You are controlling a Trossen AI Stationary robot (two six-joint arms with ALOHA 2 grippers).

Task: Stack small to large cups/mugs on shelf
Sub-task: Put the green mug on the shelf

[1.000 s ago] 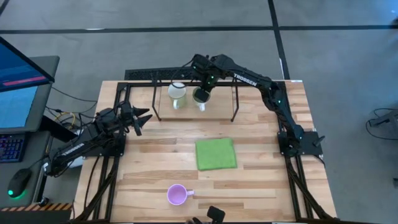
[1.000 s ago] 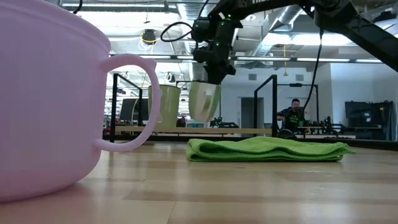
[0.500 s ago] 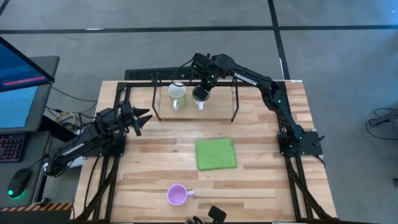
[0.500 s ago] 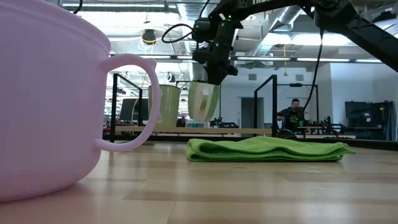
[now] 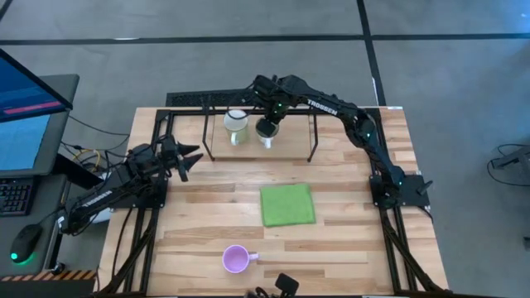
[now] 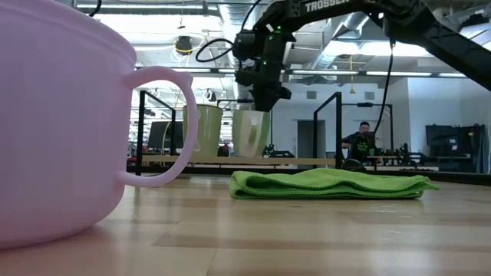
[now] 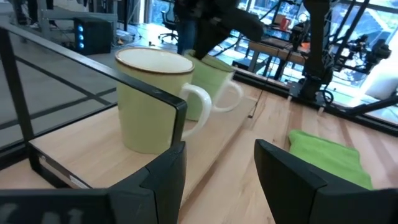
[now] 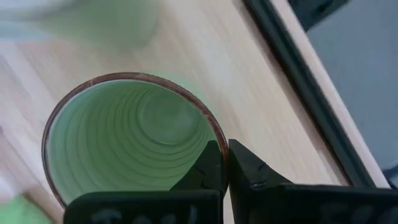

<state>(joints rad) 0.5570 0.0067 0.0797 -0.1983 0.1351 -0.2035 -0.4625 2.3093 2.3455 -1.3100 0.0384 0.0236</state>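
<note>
A green mug (image 5: 267, 130) stands on the shelf (image 5: 294, 139), a light-wood board framed in black wire, and my right gripper (image 5: 267, 122) is shut on it from above. Next to it on the board stands a pale mug (image 5: 236, 124) with a brown rim and a white handle. In the low view both mugs, the green mug (image 6: 252, 133) and the pale mug (image 6: 203, 130), are upright on the board. A pink mug (image 5: 237, 259) stands near the table's near edge. My left gripper (image 7: 217, 174) waits open at the table's left, pointing at the shelf. My right gripper pinches the green mug's rim (image 8: 216, 132), with one finger (image 8: 210, 167) inside the cup and the other finger (image 8: 247, 171) outside the wall. It comes from above, pointing down. The mug sits upright, its base at the shelf board (image 6: 291, 161); whether it bears on the board I cannot tell.
A flat green cloth (image 5: 287, 204) lies mid-table, between the shelf and the pink mug. The shelf's black wire uprights (image 5: 312, 136) and top rails stand around the mugs. Bare board runs to the right of the green mug. A person (image 6: 360, 142) sits far behind the table.
My right gripper has moved down and slightly toward the far edge, still shut on the green mug. The mug hung tilted above the board a second ago; it has come down to the board and now stands nearly upright beside the pale mug.
</note>
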